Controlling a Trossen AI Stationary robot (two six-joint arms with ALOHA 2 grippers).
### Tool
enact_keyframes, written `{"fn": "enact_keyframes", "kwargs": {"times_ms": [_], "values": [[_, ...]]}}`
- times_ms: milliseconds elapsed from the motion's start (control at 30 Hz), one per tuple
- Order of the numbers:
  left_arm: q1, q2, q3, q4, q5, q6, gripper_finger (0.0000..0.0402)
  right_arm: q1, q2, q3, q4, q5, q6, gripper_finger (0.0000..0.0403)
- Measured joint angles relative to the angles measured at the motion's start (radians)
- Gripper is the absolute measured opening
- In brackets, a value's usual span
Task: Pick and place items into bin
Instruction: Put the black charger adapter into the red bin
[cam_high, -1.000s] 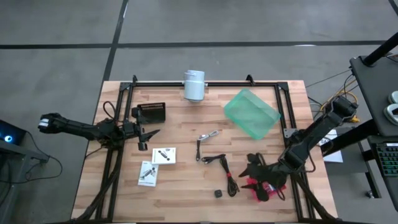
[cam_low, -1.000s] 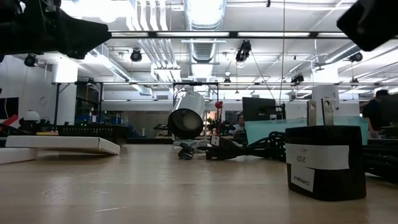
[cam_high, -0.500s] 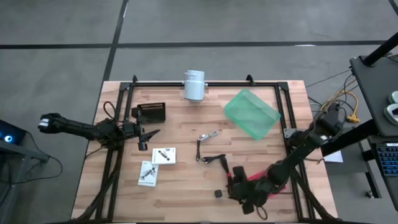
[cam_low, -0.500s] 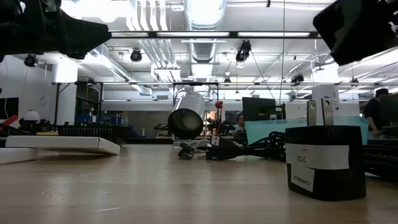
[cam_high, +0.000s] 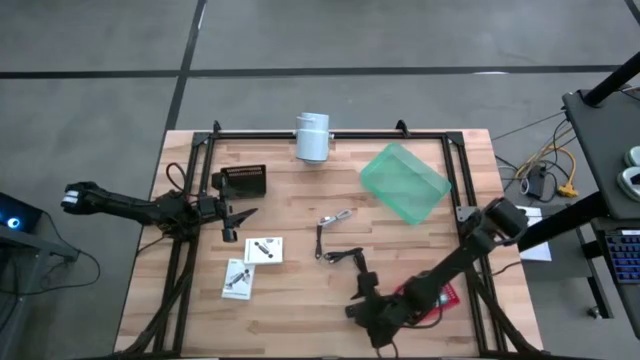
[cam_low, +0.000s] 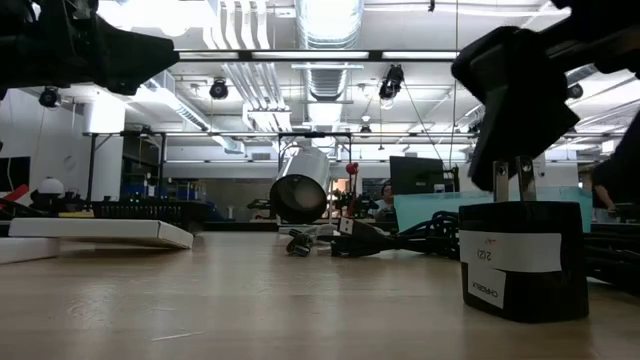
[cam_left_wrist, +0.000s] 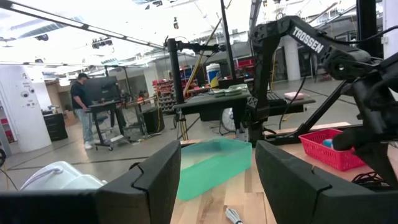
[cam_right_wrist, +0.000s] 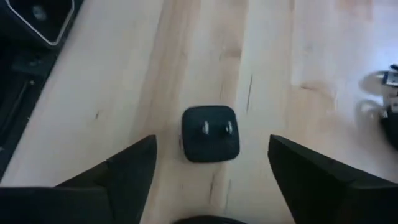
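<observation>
The tiny black cube (cam_right_wrist: 210, 132), with two metal prongs on its top face, stands on the wood near the table's near edge; the low view shows the cube (cam_low: 520, 262) with a white label. My right gripper (cam_right_wrist: 212, 142) is open and hovers just above it (cam_high: 362, 300), one finger on each side, apart from it. Two white packets (cam_high: 264, 249) (cam_high: 237, 278), a coiled light grey cable and black cords (cam_high: 345, 257) lie flat mid-table. The green bin (cam_high: 403, 181) sits tilted at the far right. My left gripper (cam_high: 235, 218) waits open at the left.
A white cylinder (cam_high: 312, 137) stands at the far edge and a black ribbed block (cam_high: 243, 180) lies near the left gripper. A red basket (cam_high: 440, 295) with cords sits under the right arm. A black frame (cam_high: 330, 133) rings the table. People stand far behind.
My right gripper has swept from over the red basket toward the table's left along the near edge and has come down over the black cube. It now covers the cord that lay beside the cube. The items on the table have stayed in place.
</observation>
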Motion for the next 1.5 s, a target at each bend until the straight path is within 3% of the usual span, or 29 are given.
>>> {"fn": "enact_keyframes", "kwargs": {"times_ms": [267,600,1500], "values": [[0.0,-0.001,0.0,-0.001,0.0,0.0,0.0192,-0.016,0.041,0.039,-0.024,-0.043,-0.018,0.0314],[0.0,0.0,0.0,0.0,0.0,0.0,0.0192,-0.043,0.049,0.032,-0.035,-0.043,-0.014,0.0292],[0.0,0.0,0.0,0.0,0.0,0.001,0.0192,-0.043,0.049,0.03,-0.029,-0.081,-0.026,0.0137]]}}
